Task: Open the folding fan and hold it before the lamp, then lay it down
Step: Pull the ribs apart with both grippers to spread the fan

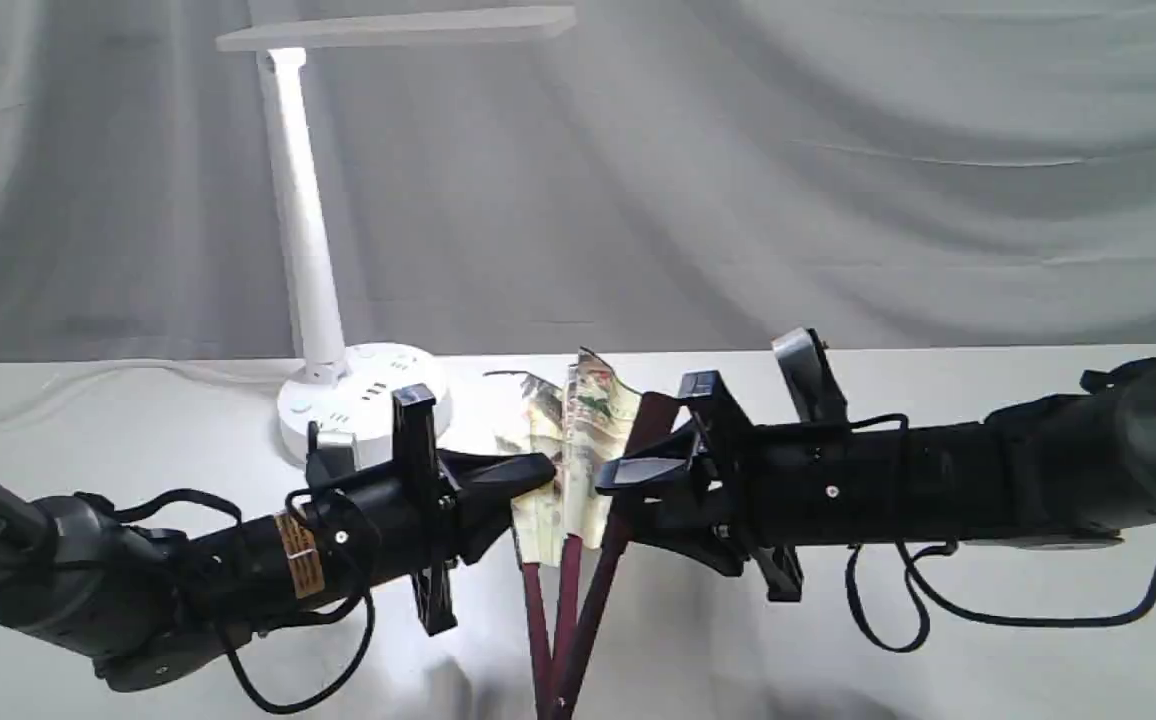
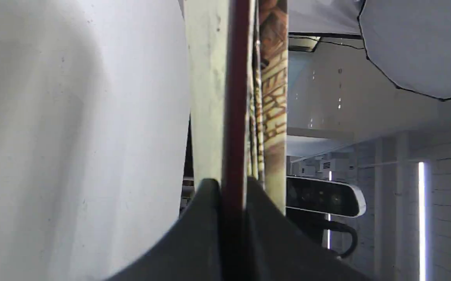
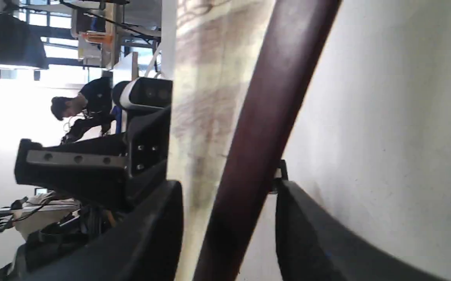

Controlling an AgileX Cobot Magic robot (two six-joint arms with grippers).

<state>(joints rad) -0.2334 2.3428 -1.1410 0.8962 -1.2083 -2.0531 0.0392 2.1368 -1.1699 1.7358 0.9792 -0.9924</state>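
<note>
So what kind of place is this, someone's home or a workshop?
Most likely a robot lab or recording studio, not a home. A grey cloth backdrop hangs behind a bare white table, a studio light umbrella shows overhead, and a person works at cluttered benches behind.

A white table (image 1: 938, 660) is seen across the lower exterior view, backed by a grey draped cloth (image 1: 838, 180) hung in soft folds. In the left wrist view a pale umbrella (image 2: 416, 43) with a dark rim (a studio diffuser, by its shape) is seen, with a lit vertical strip (image 2: 421, 218) on a slatted wall. In the right wrist view a dark-haired person (image 3: 81, 107) is shown bent over, with bright windows (image 3: 38, 35) behind.
</note>
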